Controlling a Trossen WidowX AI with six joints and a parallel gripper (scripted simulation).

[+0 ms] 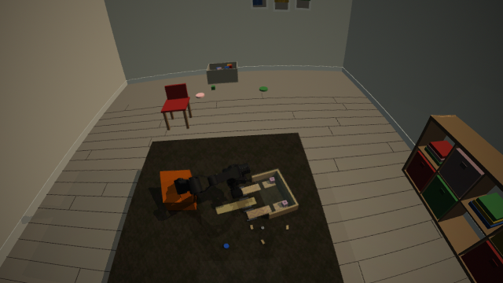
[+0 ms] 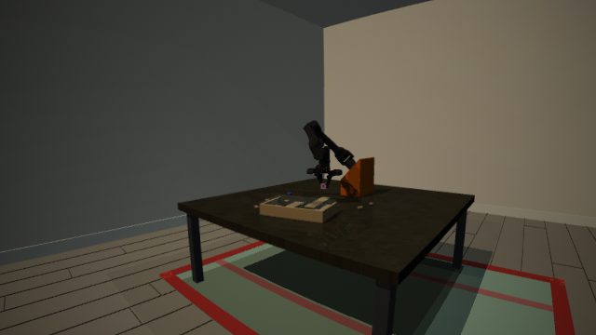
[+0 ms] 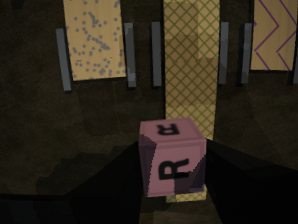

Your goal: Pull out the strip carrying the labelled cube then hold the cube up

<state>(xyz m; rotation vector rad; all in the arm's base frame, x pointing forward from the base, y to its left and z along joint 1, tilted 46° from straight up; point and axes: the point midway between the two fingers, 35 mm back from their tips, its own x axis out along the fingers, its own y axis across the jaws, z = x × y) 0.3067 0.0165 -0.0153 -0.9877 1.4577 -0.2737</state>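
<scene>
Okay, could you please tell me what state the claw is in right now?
Claw: closed on the pink cube marked R, held above the table.

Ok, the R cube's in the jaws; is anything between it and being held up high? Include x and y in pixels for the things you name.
Nothing visible stands above the R cube (image 2: 323,186) (image 3: 173,162) except the arm itself (image 2: 321,151). The cube hangs clear of the wooden tray (image 2: 291,212), and the crosshatched strip (image 3: 190,85) lies below it, so lifting should be unobstructed.

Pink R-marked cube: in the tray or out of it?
Out. The black gripper holds the pink R-marked cube raised above the table.
</scene>
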